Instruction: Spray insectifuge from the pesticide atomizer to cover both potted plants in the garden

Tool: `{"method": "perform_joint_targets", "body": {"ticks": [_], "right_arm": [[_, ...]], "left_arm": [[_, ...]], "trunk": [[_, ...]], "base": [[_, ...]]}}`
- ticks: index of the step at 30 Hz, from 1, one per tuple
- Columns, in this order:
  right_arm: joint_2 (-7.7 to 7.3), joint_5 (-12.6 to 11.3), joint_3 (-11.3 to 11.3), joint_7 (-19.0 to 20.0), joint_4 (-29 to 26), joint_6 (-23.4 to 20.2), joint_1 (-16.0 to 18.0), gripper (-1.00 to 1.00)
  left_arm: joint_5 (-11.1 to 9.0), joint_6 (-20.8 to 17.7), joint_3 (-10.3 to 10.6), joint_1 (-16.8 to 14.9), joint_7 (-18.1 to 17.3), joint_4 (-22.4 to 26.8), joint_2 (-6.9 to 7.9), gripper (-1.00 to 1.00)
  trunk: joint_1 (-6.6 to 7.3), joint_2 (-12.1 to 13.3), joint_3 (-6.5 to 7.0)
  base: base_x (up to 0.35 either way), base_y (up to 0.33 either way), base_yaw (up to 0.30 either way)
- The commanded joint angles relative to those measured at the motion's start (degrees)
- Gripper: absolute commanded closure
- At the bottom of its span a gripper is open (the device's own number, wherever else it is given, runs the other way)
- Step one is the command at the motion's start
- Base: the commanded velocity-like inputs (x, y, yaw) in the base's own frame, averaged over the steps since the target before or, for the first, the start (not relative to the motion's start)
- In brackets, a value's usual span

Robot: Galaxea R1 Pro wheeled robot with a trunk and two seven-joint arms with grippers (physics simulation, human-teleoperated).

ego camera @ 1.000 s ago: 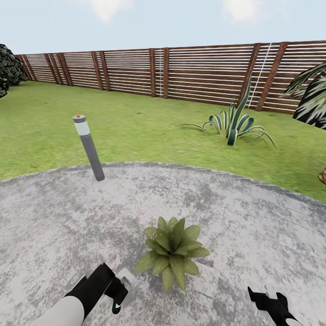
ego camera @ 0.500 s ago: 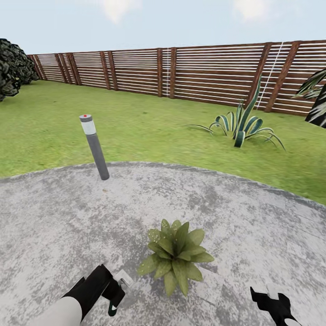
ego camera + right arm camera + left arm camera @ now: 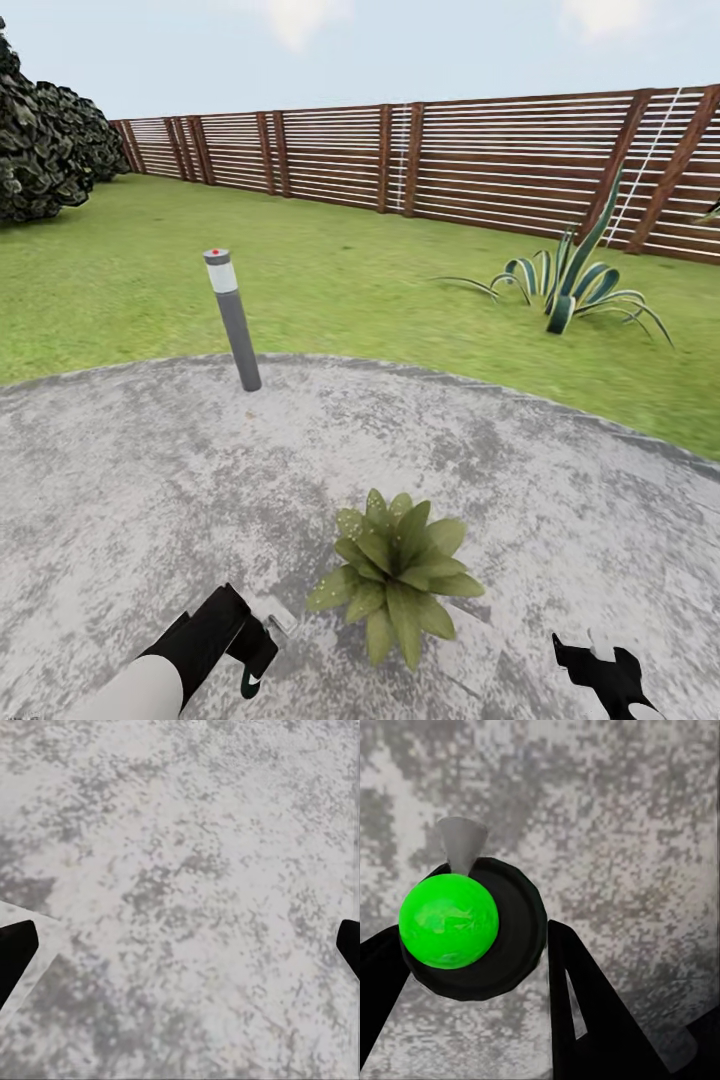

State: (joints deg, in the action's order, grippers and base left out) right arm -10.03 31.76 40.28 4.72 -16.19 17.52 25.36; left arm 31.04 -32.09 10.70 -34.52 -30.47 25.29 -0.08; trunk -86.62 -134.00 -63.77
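Note:
One potted plant (image 3: 397, 572), a low rosette of pointed green leaves, stands on the grey stone patio (image 3: 140, 480) just ahead of me, between my two arms. Pale specks of insectifuge (image 3: 350, 522) dot its left leaves; its pot is hidden under the leaves. My left gripper (image 3: 250, 655) is shut on the pesticide atomizer (image 3: 514, 945), a small dark round bottle whose top (image 3: 448, 921) shows bright green, with a grey nozzle (image 3: 461, 844) over bare stone, left of the plant. My right gripper (image 3: 600, 668) hangs open right of the plant, its fingertips (image 3: 15, 949) wide apart above bare patio.
A tall grey post (image 3: 233, 318) with a red-dotted cap stands at the patio's far edge. Beyond lies grass with a striped spiky plant (image 3: 572, 285) at the right, a dark bush (image 3: 45, 150) at the far left, and a slatted brown fence (image 3: 450, 160) behind.
The whole picture has shifted right, so the camera has turned left; more of the dark bush shows. Both grippers keep their places in the picture, the left still shut on the atomizer.

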Motion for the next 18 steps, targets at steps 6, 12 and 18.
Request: {"method": "perform_joint_targets", "body": {"ticks": [6,12,18], "right_arm": [[0.01,0.1,0.5,0.5,0.0,0.2,0.0,-1.0],[0.01,0.1,0.5,0.5,0.0,0.2,0.0,-1.0],[0.01,0.1,0.5,0.5,0.0,0.2,0.0,-1.0]], "left_arm": [[0.6,-0.2,0.0,0.0,-0.4,0.2,-0.08,1.0],[0.7,-0.2,-0.2,0.0,-0.3,0.2,-0.22,1.0],[0.7,-0.2,-0.1,0.0,-0.3,0.3,-0.15,1.0]], "trunk": [[0.0,0.0,-0.05],[0.0,0.0,-0.05],[0.0,0.0,-0.05]], "base": [[0.046,-0.257,0.265],[0.001,-0.06,0.273],[0.016,-0.016,0.158]]}}
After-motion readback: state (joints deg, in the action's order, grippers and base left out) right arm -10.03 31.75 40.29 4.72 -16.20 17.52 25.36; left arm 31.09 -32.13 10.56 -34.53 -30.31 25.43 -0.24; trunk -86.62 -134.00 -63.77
